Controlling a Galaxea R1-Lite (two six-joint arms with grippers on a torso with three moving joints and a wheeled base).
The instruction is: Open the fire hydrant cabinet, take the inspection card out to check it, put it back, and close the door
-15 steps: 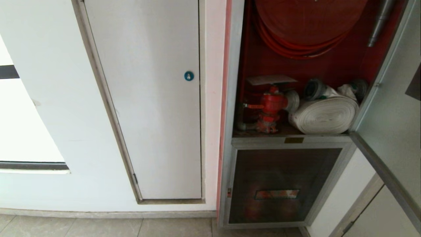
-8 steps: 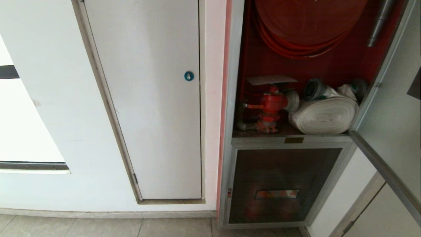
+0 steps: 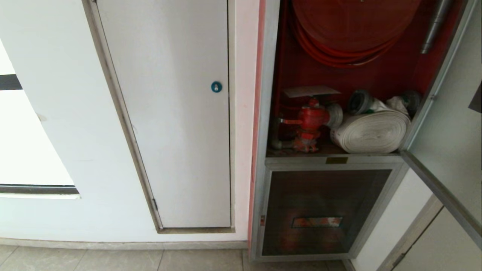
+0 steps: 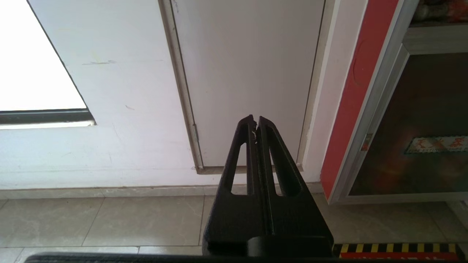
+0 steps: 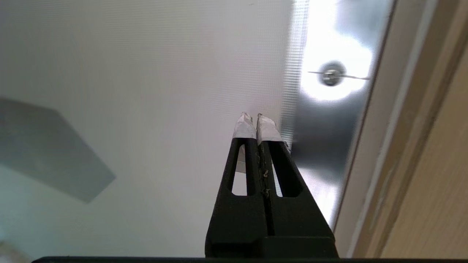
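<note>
The fire hydrant cabinet [image 3: 339,75] stands open before me, and I place everything else by it. To its left in the head view is a plain white door [image 3: 177,113] with a small blue round lock [image 3: 216,87], set in a white wall. Inside the cabinet's red upper compartment a red hose reel [image 3: 350,30] hangs at the top; below it a red valve [image 3: 310,120] sits on the compartment floor with a white rolled hose [image 3: 371,131] just beside it on the right. A pale flat sheet [image 3: 310,91] lies on top of the valve; I cannot tell whether it is the inspection card. Under that compartment is a smaller dark panel [image 3: 324,210] with a red-and-white label. The door [image 3: 448,143] is swung out to the cabinet's right, its silver frame edge slanting down toward me.

My right gripper [image 5: 255,120] points at the pale inner face of that door [image 5: 146,91], close beside its silver frame, white-taped fingertips [image 5: 244,128] pressed together and holding nothing. My left gripper [image 4: 255,122] hangs low to the cabinet's left, aimed at the foot of the white door, fingers pressed together, empty.
</note>
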